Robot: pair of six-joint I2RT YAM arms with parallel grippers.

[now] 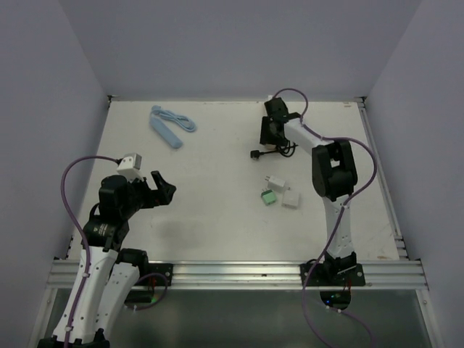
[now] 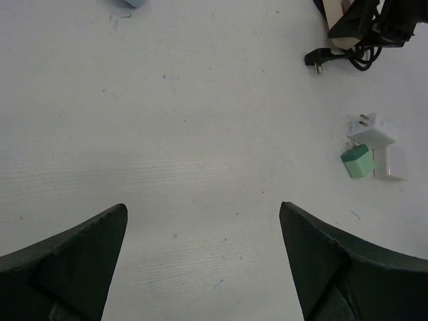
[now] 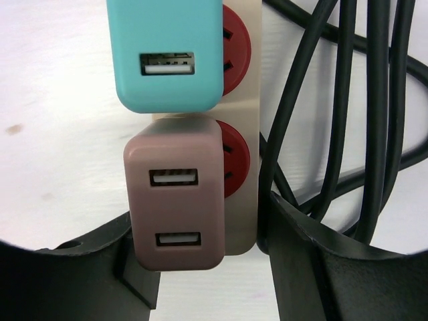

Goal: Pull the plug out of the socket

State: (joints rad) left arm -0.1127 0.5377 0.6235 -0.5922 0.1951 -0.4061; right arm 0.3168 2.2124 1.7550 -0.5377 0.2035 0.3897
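Straddling pink plug (image 3: pixel 175 194) at socket (image 3: pixel 243 224) end, right tool (image 3: pixel 200 214) wide, left tool (image 2: pixel 202 207) wide above table (image 2: pixel 200 100)

Top overhead, wide; left wrist shares loose chargers (image 2: pixel 373 129); right wrist near socket (image 3: pixel 234 160).

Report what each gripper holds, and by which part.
Left gripper: nothing, fingers wide open. Right gripper: fingers flank the pink USB charger and power strip end; a firm grip cannot be told.
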